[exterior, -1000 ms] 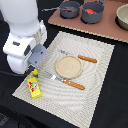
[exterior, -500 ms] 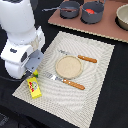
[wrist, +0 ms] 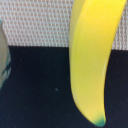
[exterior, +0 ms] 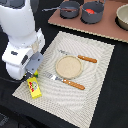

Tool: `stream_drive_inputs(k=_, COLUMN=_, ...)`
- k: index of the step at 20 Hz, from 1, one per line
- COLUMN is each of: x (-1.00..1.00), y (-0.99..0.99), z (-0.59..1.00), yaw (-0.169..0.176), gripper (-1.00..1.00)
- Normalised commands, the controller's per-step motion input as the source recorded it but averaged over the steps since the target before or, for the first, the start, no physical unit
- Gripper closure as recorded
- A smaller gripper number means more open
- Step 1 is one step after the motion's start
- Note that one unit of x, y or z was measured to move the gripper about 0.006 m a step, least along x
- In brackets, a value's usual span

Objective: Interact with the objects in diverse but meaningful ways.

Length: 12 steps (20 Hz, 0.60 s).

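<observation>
Wrist view showed the yellow banana (wrist: 92, 55) filling the frame close below the camera, lying across the edge of the woven placemat (wrist: 35, 22) onto the dark table (wrist: 40, 85). The gripper was spread wide open, though whether the fingers appeared in the exterior view could not be told. A good grasp would probably mean centring over the banana's thick middle, jaws across its width, before descending.
</observation>
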Motion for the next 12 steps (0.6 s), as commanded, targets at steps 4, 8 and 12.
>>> stream_drive_inputs(k=4, x=0.00, y=-0.09, z=-0.07, yaw=0.000, gripper=1.00)
stream_drive_inputs(k=8, x=0.00, y=-0.09, z=-0.06, yaw=0.000, gripper=1.00)
stream_drive_inputs(k=12, x=0.00, y=-0.08, z=-0.05, yaw=0.000, gripper=1.00)
